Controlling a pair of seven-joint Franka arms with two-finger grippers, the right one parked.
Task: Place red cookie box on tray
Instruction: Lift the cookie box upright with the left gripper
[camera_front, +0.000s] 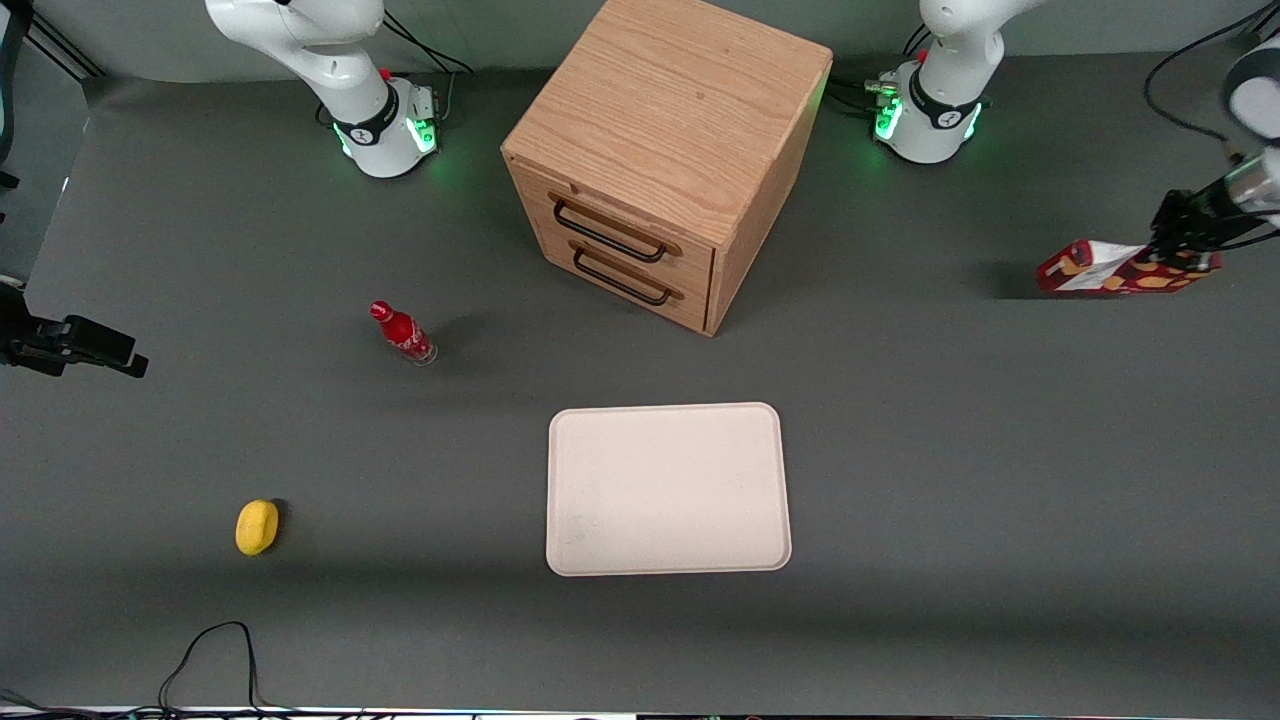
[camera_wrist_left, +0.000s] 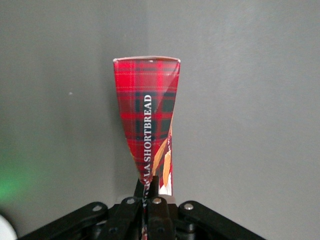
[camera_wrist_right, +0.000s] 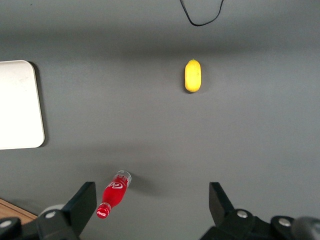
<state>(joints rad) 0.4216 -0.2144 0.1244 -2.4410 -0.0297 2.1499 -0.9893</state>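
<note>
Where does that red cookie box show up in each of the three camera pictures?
Front view: the red cookie box hangs in the gripper, toward the working arm's end of the table.
Left wrist view: the box is pinched at one end by the gripper.
Right wrist view: not in it.
Shared landmark: the tray, front and right wrist views.

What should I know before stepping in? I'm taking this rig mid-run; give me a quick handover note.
Gripper: shut on one end of the cookie box, holding it off the table at the working arm's end.
Tray: bare, on the table in front of the wooden drawer cabinet, nearer the front camera.
Done: box picked up.
Left: carry it over the tray, lower it, release.
</note>
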